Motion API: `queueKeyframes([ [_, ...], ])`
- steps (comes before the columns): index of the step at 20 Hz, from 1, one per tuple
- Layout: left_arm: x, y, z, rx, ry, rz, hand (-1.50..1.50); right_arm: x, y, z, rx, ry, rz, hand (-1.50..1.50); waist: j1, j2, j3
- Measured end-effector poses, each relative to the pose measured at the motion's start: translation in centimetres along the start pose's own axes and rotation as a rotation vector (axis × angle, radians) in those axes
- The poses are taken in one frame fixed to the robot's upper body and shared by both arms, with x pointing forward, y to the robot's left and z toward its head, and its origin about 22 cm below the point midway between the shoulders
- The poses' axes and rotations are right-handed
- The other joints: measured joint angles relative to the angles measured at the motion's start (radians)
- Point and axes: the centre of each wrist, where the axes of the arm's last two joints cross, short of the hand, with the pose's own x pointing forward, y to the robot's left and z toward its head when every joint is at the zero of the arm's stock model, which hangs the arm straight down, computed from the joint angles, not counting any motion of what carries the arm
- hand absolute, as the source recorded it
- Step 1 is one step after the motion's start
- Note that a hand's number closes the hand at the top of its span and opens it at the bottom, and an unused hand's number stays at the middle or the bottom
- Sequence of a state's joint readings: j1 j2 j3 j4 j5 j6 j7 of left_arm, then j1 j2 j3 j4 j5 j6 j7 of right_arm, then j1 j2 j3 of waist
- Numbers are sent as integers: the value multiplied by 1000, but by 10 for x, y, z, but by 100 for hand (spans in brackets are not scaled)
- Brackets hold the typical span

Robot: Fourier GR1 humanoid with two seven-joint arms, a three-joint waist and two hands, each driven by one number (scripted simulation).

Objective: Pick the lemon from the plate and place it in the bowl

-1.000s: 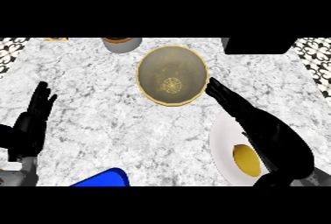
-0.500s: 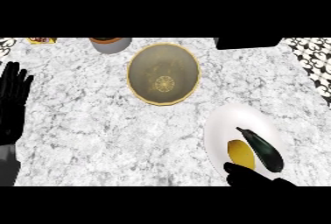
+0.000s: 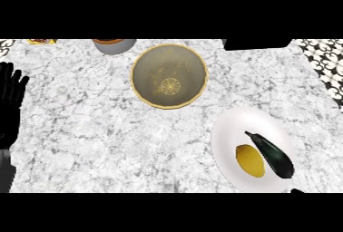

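Observation:
A yellow lemon lies on the white plate at the lower right of the marble counter. Of my right hand only a small black tip shows at the lower edge. A dark eggplant lies on the plate just right of the lemon, alongside it; the palm is below the view's edge. The gold-rimmed bowl stands empty at the upper middle, well up and left of the plate. My left hand rests open at the left edge, fingers up.
A grey pot stands at the back edge, left of the bowl. A small yellow item sits at the back left corner, a black block at the back right. A patterned strip borders the counter's right side.
My right arm has drawn back from beside the bowl toward the lower right, uncovering the plate and lemon. The left hand has shifted out to the left edge.

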State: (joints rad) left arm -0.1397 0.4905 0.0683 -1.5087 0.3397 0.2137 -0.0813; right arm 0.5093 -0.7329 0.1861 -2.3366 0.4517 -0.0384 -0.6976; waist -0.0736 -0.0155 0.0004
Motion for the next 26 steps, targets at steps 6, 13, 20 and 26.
queueKeyframes([
  [6,5,0,-3,-5,-9,5,0,0,-24,27,199,165,110,-150,9,2,-2],
  [13,4,-3,-2,-33,-8,16,0,3,-37,48,354,281,216,-150,29,7,-2],
  [20,8,-12,-12,-54,-20,21,0,4,-25,53,396,333,259,-150,53,12,-1],
  [26,5,-10,-14,-72,-22,21,0,-5,-6,46,448,350,317,-150,67,15,-1],
])
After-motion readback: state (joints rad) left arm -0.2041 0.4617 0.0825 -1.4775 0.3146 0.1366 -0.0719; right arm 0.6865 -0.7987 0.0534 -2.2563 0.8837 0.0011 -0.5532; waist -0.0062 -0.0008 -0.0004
